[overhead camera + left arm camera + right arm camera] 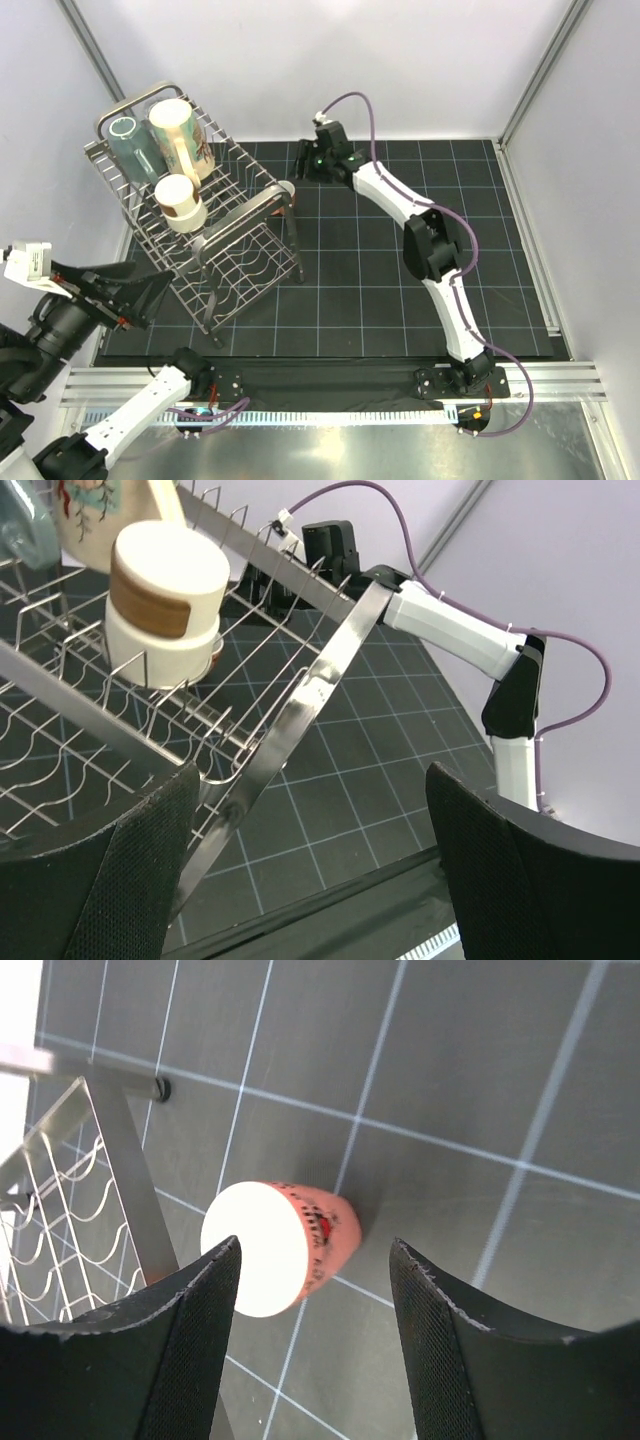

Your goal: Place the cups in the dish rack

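The dish rack stands at the left of the mat. In it are a grey-teal tumbler, a large cream mug and a small brown-banded cup, which the left wrist view shows mouth down. A salmon-pink mug stands upside down on the mat beside the rack's leg. My right gripper hovers over it, open, its fingers not yet around the mug and not gripping it. My left gripper is open and empty by the rack's near handle.
The rack's right leg and wire side are close to the left of the pink mug. The right arm stretches across the black gridded mat. White walls enclose the table.
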Robot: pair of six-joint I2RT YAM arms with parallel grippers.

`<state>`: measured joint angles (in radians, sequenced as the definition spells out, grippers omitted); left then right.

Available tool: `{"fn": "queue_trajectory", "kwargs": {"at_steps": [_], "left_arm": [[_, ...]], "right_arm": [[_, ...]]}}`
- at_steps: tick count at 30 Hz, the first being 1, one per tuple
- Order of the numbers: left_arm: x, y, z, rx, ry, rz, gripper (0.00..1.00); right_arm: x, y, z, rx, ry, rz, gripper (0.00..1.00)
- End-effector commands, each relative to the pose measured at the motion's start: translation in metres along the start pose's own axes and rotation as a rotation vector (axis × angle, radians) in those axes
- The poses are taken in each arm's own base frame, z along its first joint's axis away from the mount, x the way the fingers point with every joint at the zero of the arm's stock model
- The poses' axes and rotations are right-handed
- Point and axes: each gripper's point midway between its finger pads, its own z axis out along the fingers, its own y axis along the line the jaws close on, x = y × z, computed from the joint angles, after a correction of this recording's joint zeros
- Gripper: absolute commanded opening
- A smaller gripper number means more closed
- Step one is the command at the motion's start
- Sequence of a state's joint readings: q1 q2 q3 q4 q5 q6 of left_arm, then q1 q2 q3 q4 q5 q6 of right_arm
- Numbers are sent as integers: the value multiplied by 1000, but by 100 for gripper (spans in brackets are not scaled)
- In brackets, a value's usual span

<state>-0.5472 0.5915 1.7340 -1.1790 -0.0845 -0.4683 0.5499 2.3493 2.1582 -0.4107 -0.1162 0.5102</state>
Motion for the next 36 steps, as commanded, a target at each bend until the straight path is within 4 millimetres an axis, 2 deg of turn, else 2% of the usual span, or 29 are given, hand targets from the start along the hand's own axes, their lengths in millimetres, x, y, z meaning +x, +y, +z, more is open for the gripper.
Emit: {"fn": "queue_trajectory", "kwargs": {"at_steps": [1,6,12,16,18,19,21,22,23,27,29,30,31,33,34,35,36], "left_arm": [[16,14,-3,-62,50,12,90],[25,20,-13,-67,33,-17,89],[29,21,-22,-65,37,-44,88],[25,18,-25,-56,24,-60,88],[20,14,-26,-43,8,-69,88],[17,12,-25,-33,3,-75,88],[13,8,-24,-21,-2,-86,88],[10,3,-21,-7,-3,-93,88],[7,1,-20,2,-7,-100,87],[-8,-15,-11,55,-29,-139,87],[-22,-25,-6,88,-63,-163,87],[-26,-28,-5,97,-76,-171,88],[-31,-32,-3,111,-88,-178,88],[-43,-41,5,141,-115,-190,89],[-46,-42,9,144,-117,-191,91],[-47,-44,14,148,-117,-191,92],[-49,-46,26,145,-108,-189,93]], "right_arm": [[-12,28,9,-49,-76,-21,62],[18,22,32,-28,-30,-15,59],[38,12,44,29,-8,-18,49],[37,8,42,51,-13,-21,32],[26,6,36,78,-47,-34,26],[20,6,33,86,-63,-36,18],[10,9,25,82,-83,-35,12],[5,9,21,82,-91,-31,5],[0,7,18,84,-97,-29,4],[-32,16,-10,71,-161,-29,4],[-56,25,-36,52,-213,-41,4],[-62,21,-44,55,-221,-39,4],[-82,30,-67,35,-266,-36,4],[-96,26,-88,32,-292,-27,4],[-112,32,-112,15,-330,-22,4],[-119,33,-126,9,-348,-21,4],[-121,26,-135,17,-353,-15,4]]}}
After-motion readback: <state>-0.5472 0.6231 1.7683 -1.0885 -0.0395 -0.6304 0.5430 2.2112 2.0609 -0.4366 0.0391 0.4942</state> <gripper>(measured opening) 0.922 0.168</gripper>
